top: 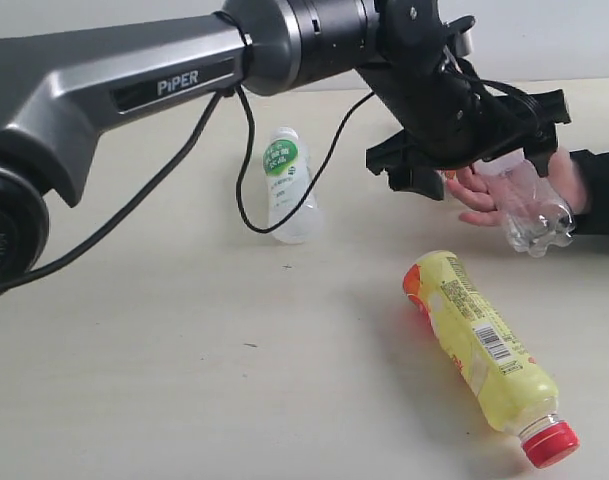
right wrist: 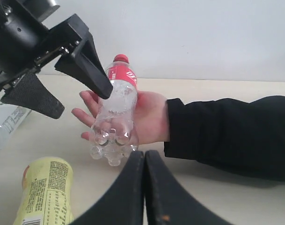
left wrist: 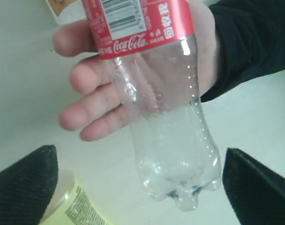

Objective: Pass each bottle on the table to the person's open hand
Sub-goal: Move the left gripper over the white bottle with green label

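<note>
The clear bottle with red label (top: 529, 215) lies on the person's open hand (top: 472, 188) at the right of the table (top: 134, 380), its red cap pointing away in the right wrist view (right wrist: 116, 122). My left gripper (top: 479, 150) reaches across and stands open, one finger on each side of the bottle's base (left wrist: 170, 136) without touching it. The yellow bottle with red cap (top: 484, 345) lies on its side at the front right. A small clear bottle with green-white label (top: 284, 185) lies mid-table. The fourth bottle is out of view. My right gripper (right wrist: 144, 157) is shut and empty, in front of the hand.
The person's black sleeve (right wrist: 226, 133) runs along the table's right side. A black cable (top: 249, 180) hangs from the left arm beside the small bottle. A white wall stands behind the table's far edge.
</note>
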Robot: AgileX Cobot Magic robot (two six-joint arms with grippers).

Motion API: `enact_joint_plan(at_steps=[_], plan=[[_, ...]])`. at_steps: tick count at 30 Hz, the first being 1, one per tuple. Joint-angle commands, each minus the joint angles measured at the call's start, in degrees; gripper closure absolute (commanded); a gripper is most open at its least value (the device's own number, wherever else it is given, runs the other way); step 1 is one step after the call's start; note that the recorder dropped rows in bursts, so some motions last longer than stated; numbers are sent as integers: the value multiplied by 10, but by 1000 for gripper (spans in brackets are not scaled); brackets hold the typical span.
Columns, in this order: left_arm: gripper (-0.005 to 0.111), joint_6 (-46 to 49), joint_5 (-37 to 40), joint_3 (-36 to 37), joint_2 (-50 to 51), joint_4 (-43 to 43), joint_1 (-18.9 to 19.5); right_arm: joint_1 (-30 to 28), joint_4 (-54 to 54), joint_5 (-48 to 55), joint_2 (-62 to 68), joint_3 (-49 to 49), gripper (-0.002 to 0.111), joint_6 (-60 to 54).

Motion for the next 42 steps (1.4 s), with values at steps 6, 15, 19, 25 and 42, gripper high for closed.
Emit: enact_joint_plan(at_steps=[6,15,19,25,42], plan=[[24,99,83,-5,-77,17,4,-4,0,-3,-3,3,108,1],[103,182,213,-5,-123,104,2,-4,0,-3,-3,3,108,1],[105,205,213,26,-151,120,-2,-4,0,-3,-3,3,108,1],[105,189,213,73,-197,190,-4,-4,0,-3,-3,3,108,1],[105,-143,170,251,-246,435,12,-4,0,-3,-3,3,108,1]])
